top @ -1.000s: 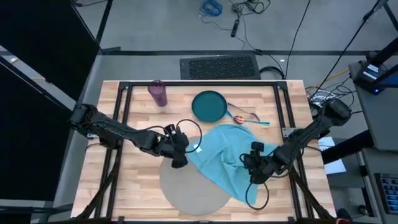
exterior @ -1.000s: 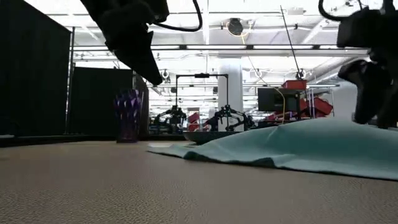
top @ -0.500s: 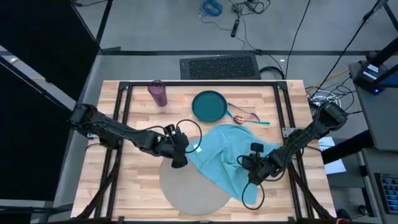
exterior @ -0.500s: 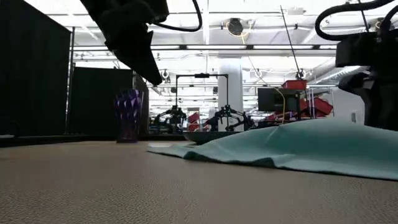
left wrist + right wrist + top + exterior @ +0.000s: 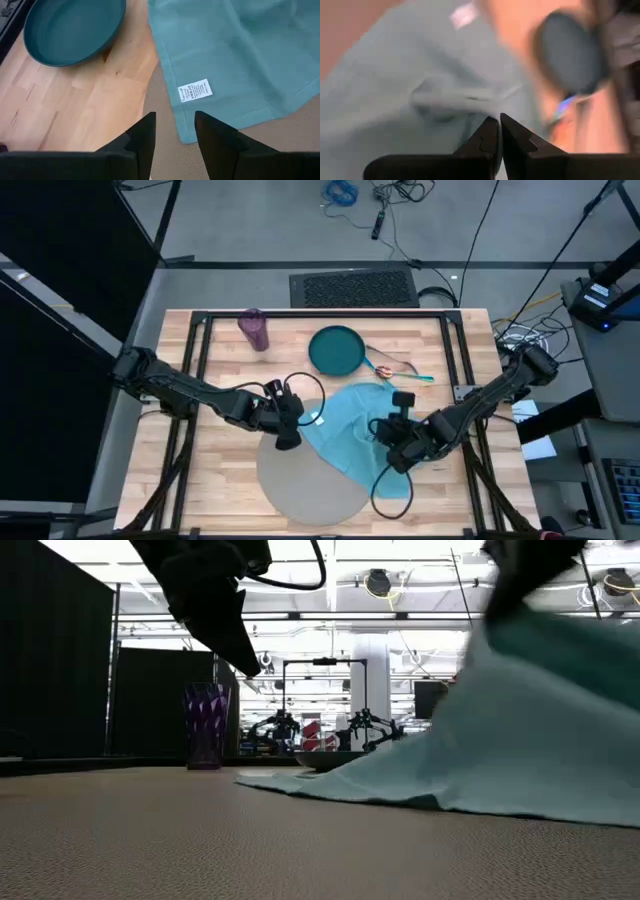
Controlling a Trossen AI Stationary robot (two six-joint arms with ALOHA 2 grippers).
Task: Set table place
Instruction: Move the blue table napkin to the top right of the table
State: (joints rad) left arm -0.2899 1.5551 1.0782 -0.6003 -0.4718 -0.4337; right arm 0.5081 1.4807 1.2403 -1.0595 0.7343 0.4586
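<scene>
A light-blue napkin [image 5: 345, 415] lies across the far side of the round grey-beige mat [image 5: 300, 485] and the table [image 5: 220, 470]. My right gripper [image 5: 388, 442] is shut on its right part. My left gripper [image 5: 175, 131] hovers open above the mat's far-left rim, by the napkin's corner with the white label [image 5: 196, 91], touching nothing. Along the far side are the teal plate [image 5: 335, 350], the purple cup [image 5: 253, 330] standing upright, and the teal-handled cutlery [image 5: 400, 370]. The low view shows the cup [image 5: 205, 725] and the raised napkin [image 5: 520, 730]. My right gripper pinches a bunched fold of the napkin [image 5: 470, 102] between its two shut fingers; how many layers it has, I cannot tell. That part is lifted, and the cloth [image 5: 470, 690] slopes down from it to the left part, which stays on the mat and the table.
The table's black frame [image 5: 200, 330] runs along the sides. A cable loop [image 5: 390, 492] from the right arm hangs over the mat's near right. Bare mat lies at the near side.
My right gripper has gone toward the table's left and slightly toward the far edge, taking the napkin's right part along. That part has risen off the table and drawn in from the near right. The napkin's left edge has stayed on the mat.
</scene>
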